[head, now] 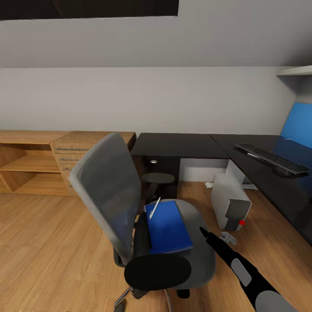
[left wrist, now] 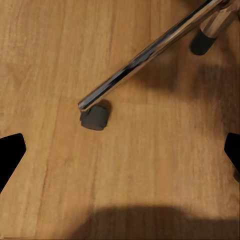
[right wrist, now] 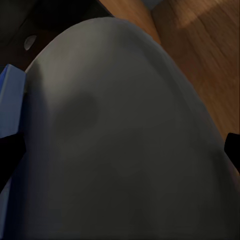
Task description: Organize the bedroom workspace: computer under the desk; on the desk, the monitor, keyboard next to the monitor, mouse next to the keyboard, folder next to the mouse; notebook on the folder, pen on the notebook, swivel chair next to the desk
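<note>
The grey swivel chair (head: 104,190) stands in the middle of the floor, its back to the left. The blue folder (head: 168,229) lies on its seat with a white pen (head: 154,208) on the far corner. My right gripper (head: 203,232) reaches over the seat's right edge; in the right wrist view it (right wrist: 120,152) is open above the grey seat (right wrist: 125,130), with the folder's edge (right wrist: 10,97) at one side. My left gripper (left wrist: 120,155) hangs open over the floor near a chrome chair leg (left wrist: 150,55). The keyboard (head: 271,158) lies on the black desk (head: 182,145). The computer (head: 229,203) stands on the floor beside it. The monitor is partly in view; the notebook is out of view.
A light wooden chest (head: 65,160) with open shelves runs along the wall at left. A small dark shape (head: 284,171) sits by the keyboard's near end. A small grey object (head: 228,237) lies on the floor by the computer. Black armrests (head: 158,271) flank the seat.
</note>
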Motion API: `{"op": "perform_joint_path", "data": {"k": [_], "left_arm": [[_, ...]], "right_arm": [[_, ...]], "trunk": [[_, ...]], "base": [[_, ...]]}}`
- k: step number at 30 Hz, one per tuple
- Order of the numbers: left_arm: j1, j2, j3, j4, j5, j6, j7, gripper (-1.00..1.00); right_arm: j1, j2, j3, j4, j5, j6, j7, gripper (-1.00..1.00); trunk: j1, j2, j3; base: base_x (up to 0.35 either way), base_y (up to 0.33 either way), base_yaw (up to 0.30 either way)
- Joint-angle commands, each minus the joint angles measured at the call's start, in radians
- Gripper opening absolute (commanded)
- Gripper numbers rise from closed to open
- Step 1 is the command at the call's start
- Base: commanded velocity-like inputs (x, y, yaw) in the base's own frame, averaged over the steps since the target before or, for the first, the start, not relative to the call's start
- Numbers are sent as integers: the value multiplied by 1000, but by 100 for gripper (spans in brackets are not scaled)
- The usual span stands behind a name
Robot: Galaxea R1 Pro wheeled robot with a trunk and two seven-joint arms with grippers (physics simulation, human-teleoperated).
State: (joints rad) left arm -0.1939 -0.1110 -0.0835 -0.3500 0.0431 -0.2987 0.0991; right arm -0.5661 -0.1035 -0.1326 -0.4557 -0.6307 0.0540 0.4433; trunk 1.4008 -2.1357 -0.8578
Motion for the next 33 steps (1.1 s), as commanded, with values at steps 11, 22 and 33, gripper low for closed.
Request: {"op": "perform_joint_path", "data": {"k": [11,22,33], "left_arm": [[-1,1,-9,1,4,-3,8,100],[-1,1,-9,1,4,-3,8,100],[-1,1,-9,1,4,-3,8,100]], "right_arm": [[0,0,-5,0,-4,2,6,100],[0,-3,-12,-1,-3,0,5,100],[0,-1,-11,2,-3,-80,-53,100]], "trunk": [[0,0,-1],[0,0,-1],[0,0,-1]], "base": [[0,0,45],[0,0,1],[0,0,0]]}}
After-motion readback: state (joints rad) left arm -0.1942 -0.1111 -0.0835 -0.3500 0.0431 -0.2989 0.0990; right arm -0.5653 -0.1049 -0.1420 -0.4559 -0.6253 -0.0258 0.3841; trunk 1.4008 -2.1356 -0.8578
